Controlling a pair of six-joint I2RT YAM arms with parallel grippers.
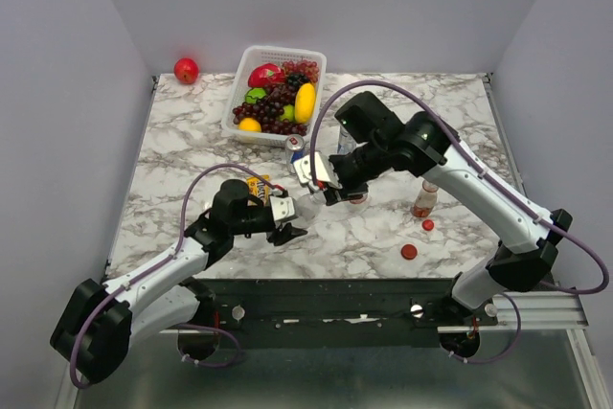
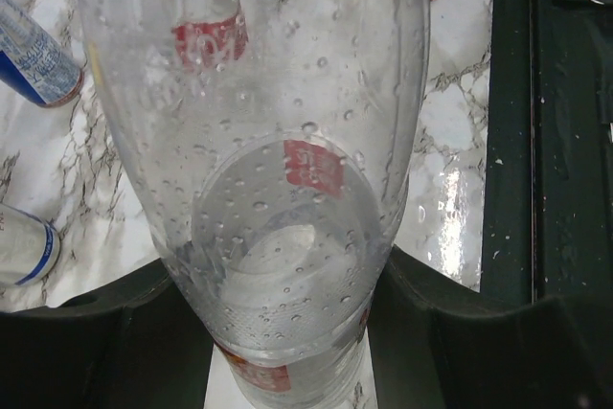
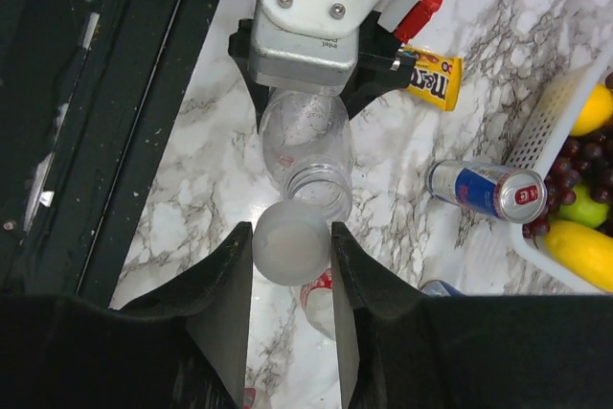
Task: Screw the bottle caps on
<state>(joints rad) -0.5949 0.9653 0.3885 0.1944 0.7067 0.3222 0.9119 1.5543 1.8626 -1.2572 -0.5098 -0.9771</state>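
My left gripper (image 1: 287,219) is shut on a clear bottle (image 2: 268,141) wet with droplets, which fills the left wrist view between my black fingers (image 2: 105,332). In the right wrist view the same bottle (image 3: 306,141) points its open threaded neck at my right gripper (image 3: 292,246). That gripper is shut on a whitish cap (image 3: 292,241), which sits right at the neck and slightly off to one side. A short red-labelled bottle (image 3: 321,294) lies below the cap. Another short bottle (image 1: 424,200) stands at the right. Two red caps (image 1: 427,225) (image 1: 409,252) lie near it.
A white basket (image 1: 239,93) of fruit stands at the back, with a red apple (image 1: 186,70) to its left. A silver-blue soda can (image 3: 488,189) lies beside the basket. A yellow candy pack (image 3: 431,79) lies by my left gripper. The table's dark front edge (image 2: 517,141) is close.
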